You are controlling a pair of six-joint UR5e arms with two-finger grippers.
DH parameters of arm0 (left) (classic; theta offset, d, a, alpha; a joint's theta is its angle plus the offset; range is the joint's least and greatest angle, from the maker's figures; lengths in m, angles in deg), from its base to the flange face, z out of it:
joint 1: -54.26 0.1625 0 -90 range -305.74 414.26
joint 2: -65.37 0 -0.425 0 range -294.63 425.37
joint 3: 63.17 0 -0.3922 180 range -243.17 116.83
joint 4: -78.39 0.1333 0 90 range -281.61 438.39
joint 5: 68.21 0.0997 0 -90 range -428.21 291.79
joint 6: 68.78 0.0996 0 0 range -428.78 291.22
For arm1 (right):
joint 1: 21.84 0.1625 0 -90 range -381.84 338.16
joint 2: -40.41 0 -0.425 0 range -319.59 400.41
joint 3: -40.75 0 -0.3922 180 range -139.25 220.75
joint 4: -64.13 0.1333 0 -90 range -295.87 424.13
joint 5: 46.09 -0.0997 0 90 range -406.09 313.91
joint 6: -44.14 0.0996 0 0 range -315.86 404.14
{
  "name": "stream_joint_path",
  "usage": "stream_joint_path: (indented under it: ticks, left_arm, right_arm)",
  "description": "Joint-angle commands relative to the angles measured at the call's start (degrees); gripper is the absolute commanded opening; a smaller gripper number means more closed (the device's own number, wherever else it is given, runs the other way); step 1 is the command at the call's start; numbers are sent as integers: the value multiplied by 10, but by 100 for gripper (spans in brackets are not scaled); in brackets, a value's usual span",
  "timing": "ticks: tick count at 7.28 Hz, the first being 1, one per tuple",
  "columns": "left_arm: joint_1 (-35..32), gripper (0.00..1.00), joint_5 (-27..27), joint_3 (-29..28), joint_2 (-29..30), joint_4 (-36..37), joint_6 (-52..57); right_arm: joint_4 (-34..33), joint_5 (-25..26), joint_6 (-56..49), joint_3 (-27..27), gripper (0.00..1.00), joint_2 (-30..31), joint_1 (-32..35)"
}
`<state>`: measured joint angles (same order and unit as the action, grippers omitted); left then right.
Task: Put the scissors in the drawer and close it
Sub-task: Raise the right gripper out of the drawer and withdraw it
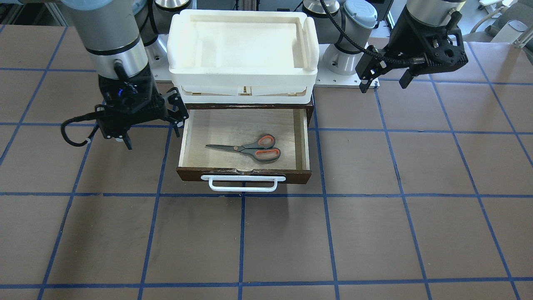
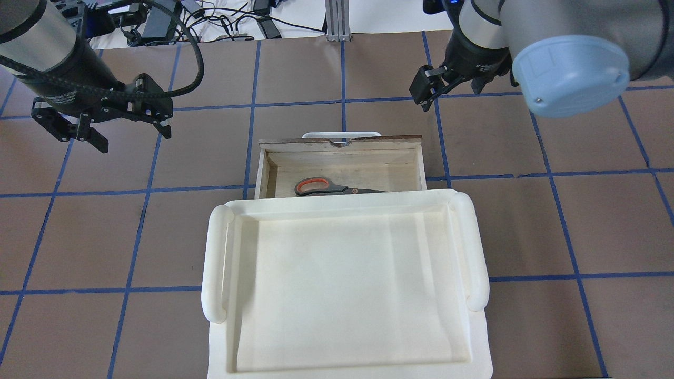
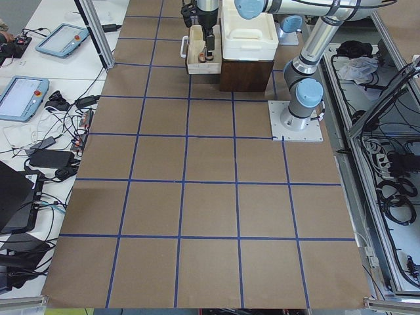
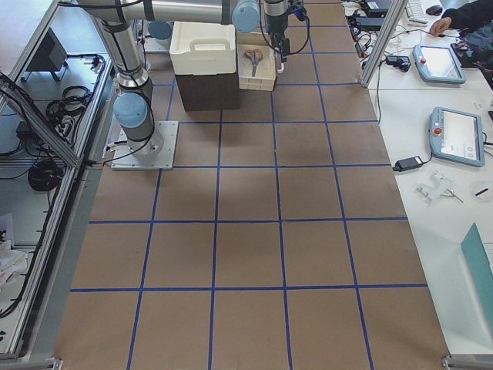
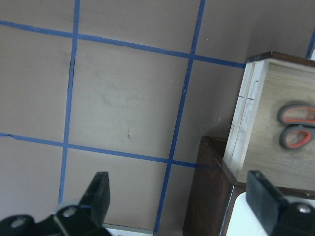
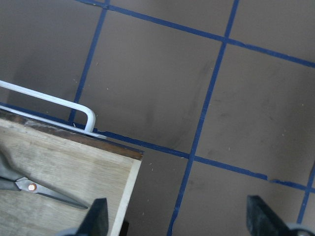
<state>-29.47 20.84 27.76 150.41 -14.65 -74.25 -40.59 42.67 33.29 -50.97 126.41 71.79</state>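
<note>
Pale plywood lined the open drawer (image 1: 306,141) where, from the front, the grey-and-orange scissors (image 1: 250,149) lay flat, the left gripper (image 1: 383,86) and right gripper (image 1: 152,133) hanging spread, empty, either side; the wrist views showed black fingers (image 5: 101,194) wide apart.

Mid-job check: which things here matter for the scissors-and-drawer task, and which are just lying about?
For the job:
scissors, lying inside the drawer
drawer, open
left gripper and right gripper, both open and empty

Just lying about:
white tray, above the drawer
tablets, off to the side
</note>
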Motion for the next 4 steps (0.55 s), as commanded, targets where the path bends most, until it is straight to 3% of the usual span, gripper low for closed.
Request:
stream_joint_path:
  ticks: [1,4]
  left_arm:
    - [-2,100,-2,-7,26,53,-9]
    - [-53,99,-4,-73,85,58,-14]
  right_arm:
    - [13,3,20,1,100,14,-59]
    - [24,2,25,-3,100,47,-72]
